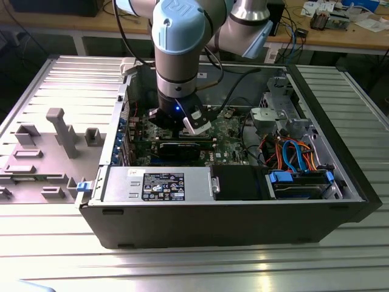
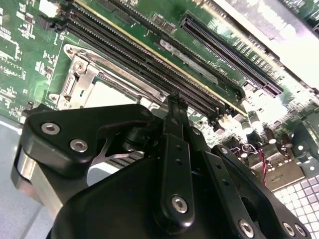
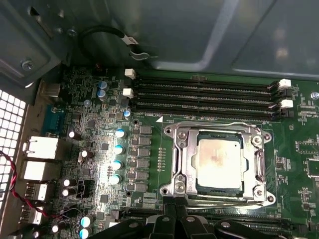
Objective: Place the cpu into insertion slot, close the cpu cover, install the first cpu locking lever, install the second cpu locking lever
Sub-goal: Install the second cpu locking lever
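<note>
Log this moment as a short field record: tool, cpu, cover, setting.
tool: tool closed, hovering at the socket's edge, holding nothing visible
cpu: cpu seated flat in the insertion slot
cover: cpu cover lying down around the chip
setting: green motherboard inside an open computer case

Black label [image 1: 163,185]: on the power supply [image 1: 194,182], lower centre of the exterior view; white print too small to read.
White sticker [image 1: 132,173]: same power supply, just left of the black label; unreadable.
Arm joint cap [image 1: 177,9]: letter mark, top centre; not legible in full.
Motherboard [image 3: 99,149]: fine white markings in the first wrist view; illegible.
</note>
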Action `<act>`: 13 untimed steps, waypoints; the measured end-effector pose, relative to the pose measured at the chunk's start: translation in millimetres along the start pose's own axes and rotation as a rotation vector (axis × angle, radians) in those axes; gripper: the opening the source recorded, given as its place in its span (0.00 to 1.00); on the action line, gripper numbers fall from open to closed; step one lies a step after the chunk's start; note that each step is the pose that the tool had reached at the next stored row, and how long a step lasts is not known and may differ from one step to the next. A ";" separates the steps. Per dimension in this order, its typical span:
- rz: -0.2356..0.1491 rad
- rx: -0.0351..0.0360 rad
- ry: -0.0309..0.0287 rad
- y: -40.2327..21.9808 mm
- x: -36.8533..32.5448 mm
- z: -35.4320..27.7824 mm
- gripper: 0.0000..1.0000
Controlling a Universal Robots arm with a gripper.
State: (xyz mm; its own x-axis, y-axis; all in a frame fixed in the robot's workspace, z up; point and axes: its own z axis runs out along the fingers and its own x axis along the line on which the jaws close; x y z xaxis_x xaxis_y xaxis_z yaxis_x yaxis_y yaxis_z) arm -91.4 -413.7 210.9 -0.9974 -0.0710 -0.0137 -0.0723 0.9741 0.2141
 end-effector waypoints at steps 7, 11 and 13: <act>0.000 -0.0019 -0.0001 -0.3 0.0 1.2 0.11; 0.000 -0.0020 0.0000 -0.3 0.0 1.2 0.11; -0.001 -0.0026 -0.0003 -0.2 0.2 1.4 0.11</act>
State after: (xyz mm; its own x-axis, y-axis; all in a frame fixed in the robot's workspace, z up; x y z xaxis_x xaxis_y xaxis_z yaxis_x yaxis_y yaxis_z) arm -91.6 -413.7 209.5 -0.9973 -0.0714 -0.0141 -0.0728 0.9735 0.2166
